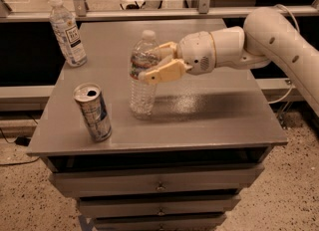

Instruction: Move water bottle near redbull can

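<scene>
The grey surface tops a cabinet of drawers. Near its front left edge stands the redbull can, its top opened. At the back left corner stands a bottle with a large white label. Around the middle the water bottle is upright, clasped by the pincer from the right; I cannot tell whether its base touches.

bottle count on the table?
2. The water bottle is mid-table, the gripper closed around its upper half; the white-label bottle stands at the back-left corner. None appear hidden.
</scene>
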Robot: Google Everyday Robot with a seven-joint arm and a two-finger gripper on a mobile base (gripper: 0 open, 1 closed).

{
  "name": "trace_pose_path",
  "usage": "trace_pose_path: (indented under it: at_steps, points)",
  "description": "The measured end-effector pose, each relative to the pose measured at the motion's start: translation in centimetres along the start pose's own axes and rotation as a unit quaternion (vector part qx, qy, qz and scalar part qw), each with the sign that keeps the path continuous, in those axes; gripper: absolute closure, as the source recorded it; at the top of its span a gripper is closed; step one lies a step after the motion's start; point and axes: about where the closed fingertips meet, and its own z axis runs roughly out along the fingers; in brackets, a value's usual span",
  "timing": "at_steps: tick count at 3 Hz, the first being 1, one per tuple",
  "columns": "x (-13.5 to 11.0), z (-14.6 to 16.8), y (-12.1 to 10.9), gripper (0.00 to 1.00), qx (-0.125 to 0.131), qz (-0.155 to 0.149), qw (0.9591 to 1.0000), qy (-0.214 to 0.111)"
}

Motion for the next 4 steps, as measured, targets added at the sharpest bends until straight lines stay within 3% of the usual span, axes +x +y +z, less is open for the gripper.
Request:
trace_pose_path:
  at_steps: [2, 4]
  points:
    - [0.4, 1.7, 1.4, 1.0, -0.04, -0.01, 0.9991, 0.012]
    - [0.2, 3.7, 2.7, 1.0, -0.074, -0.047, 0.9962, 0.001]
